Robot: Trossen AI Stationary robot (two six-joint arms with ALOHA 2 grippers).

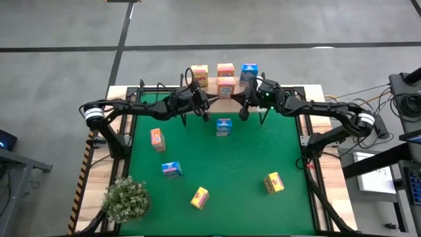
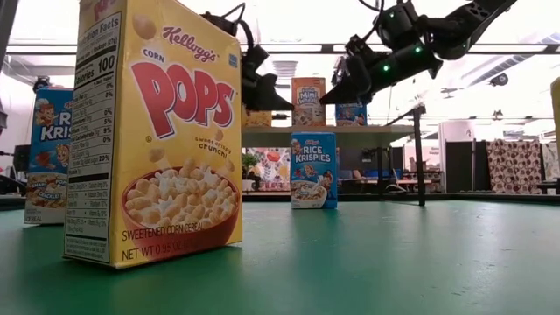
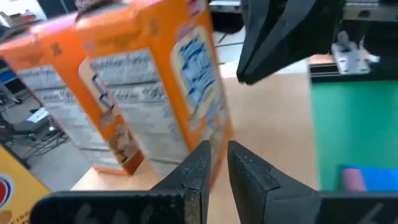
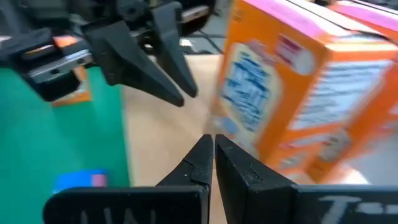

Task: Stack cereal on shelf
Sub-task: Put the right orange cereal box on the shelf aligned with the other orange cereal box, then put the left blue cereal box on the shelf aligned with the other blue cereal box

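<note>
The light-wood shelf (image 1: 214,100) stands at the mat's far edge. On it are a yellow cereal box (image 1: 199,76), an orange-pink one (image 1: 225,69), a blue one (image 1: 248,72) and, nearer, a second orange-pink box (image 1: 226,87) (image 3: 143,87) (image 4: 298,93). My left gripper (image 1: 205,100) (image 3: 217,158) is just left of this nearer box, its fingers closed to a narrow slit with nothing between them. My right gripper (image 1: 246,100) (image 4: 212,146) is just right of it, shut. Several more boxes stand on the green mat, among them a blue one (image 1: 223,127) (image 2: 313,171) in front of the shelf. My left gripper points nearly level from the table's left at the nearer orange-pink box's lower left edge (image 3: 202,146); I cannot tell whether its tips touch it. My right gripper points nearly level from the table's right at the same box's lower near corner (image 4: 225,134); whether it touches cannot be told. The box stands on the shelf top.
On the mat are an orange-pink box (image 1: 157,139), two blue boxes (image 1: 172,169) and two yellow boxes (image 1: 199,197) (image 1: 273,182). A bushy potted plant (image 1: 125,199) is at the near left corner. The middle of the mat (image 1: 243,158) has room.
</note>
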